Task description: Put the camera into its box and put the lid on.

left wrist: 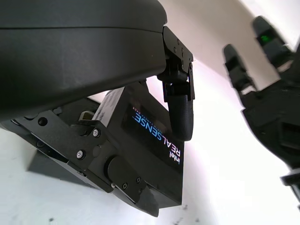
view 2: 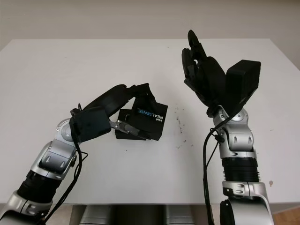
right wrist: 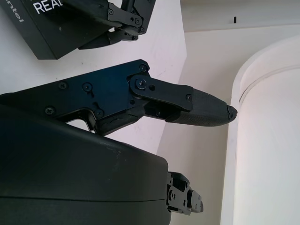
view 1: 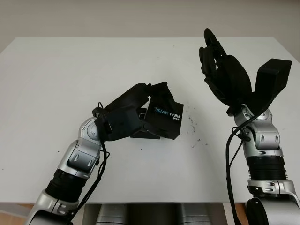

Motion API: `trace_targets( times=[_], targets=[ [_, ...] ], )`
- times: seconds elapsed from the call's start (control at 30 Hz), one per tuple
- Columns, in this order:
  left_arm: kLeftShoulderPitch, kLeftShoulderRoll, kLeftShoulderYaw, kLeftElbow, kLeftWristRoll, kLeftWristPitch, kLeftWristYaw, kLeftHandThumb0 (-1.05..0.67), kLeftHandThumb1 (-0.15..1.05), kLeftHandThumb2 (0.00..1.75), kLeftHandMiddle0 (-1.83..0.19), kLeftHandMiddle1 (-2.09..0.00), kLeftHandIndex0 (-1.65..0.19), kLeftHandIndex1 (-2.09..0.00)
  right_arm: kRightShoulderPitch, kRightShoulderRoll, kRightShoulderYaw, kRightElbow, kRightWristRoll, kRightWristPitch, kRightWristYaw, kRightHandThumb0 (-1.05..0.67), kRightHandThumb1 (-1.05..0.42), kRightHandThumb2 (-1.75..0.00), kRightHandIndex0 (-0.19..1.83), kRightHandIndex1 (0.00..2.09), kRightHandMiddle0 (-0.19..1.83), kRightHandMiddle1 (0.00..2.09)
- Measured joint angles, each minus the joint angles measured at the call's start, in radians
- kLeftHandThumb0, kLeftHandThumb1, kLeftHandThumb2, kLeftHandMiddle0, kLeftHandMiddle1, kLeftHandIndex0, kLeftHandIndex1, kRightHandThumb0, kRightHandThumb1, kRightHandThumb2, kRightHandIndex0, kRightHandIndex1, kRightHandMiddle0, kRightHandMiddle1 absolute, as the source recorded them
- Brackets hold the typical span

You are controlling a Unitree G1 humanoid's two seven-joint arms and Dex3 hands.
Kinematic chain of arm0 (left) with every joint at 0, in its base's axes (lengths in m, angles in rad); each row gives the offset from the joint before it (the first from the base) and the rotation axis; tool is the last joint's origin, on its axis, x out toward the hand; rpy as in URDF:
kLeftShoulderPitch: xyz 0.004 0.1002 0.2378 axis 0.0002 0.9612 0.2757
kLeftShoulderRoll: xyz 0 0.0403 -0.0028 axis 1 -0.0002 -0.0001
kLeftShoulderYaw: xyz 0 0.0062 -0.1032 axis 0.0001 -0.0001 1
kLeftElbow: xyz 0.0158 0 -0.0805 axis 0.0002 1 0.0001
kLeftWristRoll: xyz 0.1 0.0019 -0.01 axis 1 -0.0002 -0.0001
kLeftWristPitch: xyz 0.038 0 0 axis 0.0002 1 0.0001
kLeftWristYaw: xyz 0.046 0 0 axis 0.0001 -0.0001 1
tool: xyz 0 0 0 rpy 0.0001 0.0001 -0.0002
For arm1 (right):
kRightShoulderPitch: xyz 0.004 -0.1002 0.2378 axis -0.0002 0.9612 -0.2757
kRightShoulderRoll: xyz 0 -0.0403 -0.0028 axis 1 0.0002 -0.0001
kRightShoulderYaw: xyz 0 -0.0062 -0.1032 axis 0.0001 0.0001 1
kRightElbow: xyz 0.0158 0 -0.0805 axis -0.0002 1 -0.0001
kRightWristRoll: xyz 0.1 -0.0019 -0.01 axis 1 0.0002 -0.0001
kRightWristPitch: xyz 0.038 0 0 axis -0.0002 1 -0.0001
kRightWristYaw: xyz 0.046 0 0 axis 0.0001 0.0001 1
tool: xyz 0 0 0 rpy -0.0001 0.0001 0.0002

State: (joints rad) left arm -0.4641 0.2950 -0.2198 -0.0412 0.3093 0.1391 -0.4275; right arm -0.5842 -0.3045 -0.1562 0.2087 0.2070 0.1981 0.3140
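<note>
The left robot hand (view 1: 140, 105) grips the tilted black lid (view 1: 164, 115) over the box (view 1: 143, 133) on the counter (view 1: 56, 79), not yet seated, while the right robot hand (view 1: 220, 65) hovers open, holding nothing.

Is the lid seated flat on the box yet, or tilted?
Tilted: the lid, held by the left hand, leans over the box. The right hand is open, raised.

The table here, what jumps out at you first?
The left hand at the middle of the white table grips a black lid printed REALSENSE, tilted over a black box. To the right, the right hand is raised above the table, open.
</note>
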Motion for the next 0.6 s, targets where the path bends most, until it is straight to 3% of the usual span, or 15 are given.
trace_targets(
  times=[0.27,0.6],
  targets=[
    [0.012,0.003,0.002,-0.01,0.003,0.045,0.031,-0.09,0.97,0.05,-0.36,-1.49,-0.25,-1.47,0.0,0.0,-0.001,0.0,0.006,-0.009,0.012,-0.7,-1.05,-0.65,-0.19,0.01,-0.19,0.05],
    [0.01,-0.001,0.038,0.159,-0.036,-0.135,0.161,-0.12,0.96,0.05,-0.39,-1.53,-0.28,-1.45,0.0,-0.004,0.0,0.0,0.002,-0.007,0.013,-0.71,-1.05,-0.66,-0.19,0.01,-0.19,0.04]
  ],
)
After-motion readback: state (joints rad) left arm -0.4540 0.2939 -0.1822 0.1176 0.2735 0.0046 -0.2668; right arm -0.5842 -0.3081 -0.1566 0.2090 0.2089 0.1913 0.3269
